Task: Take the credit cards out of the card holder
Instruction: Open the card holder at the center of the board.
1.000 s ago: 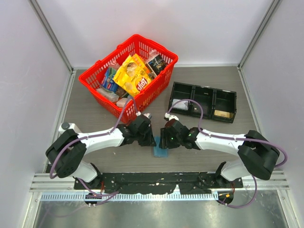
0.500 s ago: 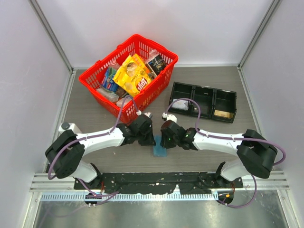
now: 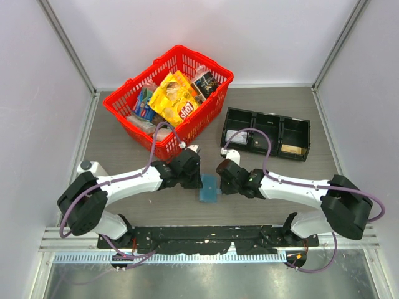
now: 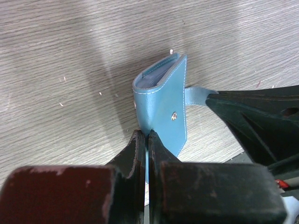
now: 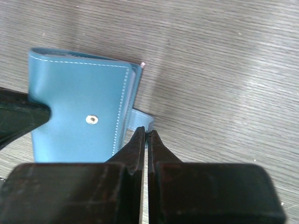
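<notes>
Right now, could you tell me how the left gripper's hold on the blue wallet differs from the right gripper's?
The left gripper pinches the outer flap of the wallet at its edge; the right gripper pinches only its small side tab. The left gripper reaches in from the wallet's left, the right gripper from the opposite side. Both are shut on thin blue material, with the folded wallet between them.

The left gripper (image 4: pixel 147 135) is pinching its jaws onto the near edge of the blue card holder (image 4: pixel 161 109), which is held folded just above the wood-grain bench (image 4: pixel 70 56), its snap stud (image 4: pixel 174 116) showing; its side tab (image 4: pixel 195 94) is meeting the right gripper (image 4: pixel 210 97)
</notes>
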You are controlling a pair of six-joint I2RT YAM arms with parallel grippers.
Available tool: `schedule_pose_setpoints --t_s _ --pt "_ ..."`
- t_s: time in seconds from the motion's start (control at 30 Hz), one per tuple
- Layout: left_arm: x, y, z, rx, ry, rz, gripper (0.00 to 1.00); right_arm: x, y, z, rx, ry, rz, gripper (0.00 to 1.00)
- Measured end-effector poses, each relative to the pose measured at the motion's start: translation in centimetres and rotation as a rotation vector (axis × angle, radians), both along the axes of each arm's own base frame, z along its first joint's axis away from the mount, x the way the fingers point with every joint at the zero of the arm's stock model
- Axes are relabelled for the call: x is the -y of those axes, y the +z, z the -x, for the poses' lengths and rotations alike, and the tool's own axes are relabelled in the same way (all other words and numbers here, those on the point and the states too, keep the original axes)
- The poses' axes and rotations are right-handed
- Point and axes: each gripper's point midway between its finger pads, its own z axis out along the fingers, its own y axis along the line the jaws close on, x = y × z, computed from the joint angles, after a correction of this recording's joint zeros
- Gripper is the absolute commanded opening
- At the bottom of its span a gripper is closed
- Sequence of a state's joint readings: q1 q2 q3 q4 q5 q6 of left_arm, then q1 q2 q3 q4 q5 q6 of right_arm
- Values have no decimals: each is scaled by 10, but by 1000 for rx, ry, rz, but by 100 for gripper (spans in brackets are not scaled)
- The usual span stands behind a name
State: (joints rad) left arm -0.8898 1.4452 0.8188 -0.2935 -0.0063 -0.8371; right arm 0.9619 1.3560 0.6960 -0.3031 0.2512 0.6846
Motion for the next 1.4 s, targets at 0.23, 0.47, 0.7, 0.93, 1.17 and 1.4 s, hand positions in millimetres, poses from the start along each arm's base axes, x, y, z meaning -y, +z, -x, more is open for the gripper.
schedule_pose_setpoints --t_s 0.23,0.47,0.7,0.93,1.17,1.4 --pt "-1 -1 0 3 -3 -7 0 12 -7 4 -5 -19 20 42" --pt "-1 -1 0 3 -4 -7 0 9 -7 2 -3 -19 2 42" --pt "-1 -1 0 3 -4 -6 0 8 -14 0 -10 -28 -13 33" --pt "-1 -1 0 5 -8 -9 0 14 -24 0 -27 -55 -32 7" --pt "-2 -10 -6 22 -33 -52 38 19 -22 1 -14 -81 -126 1" --pt "4 2 -15 68 -47 -73 100 22 0 -4 52 -117 -268 1"
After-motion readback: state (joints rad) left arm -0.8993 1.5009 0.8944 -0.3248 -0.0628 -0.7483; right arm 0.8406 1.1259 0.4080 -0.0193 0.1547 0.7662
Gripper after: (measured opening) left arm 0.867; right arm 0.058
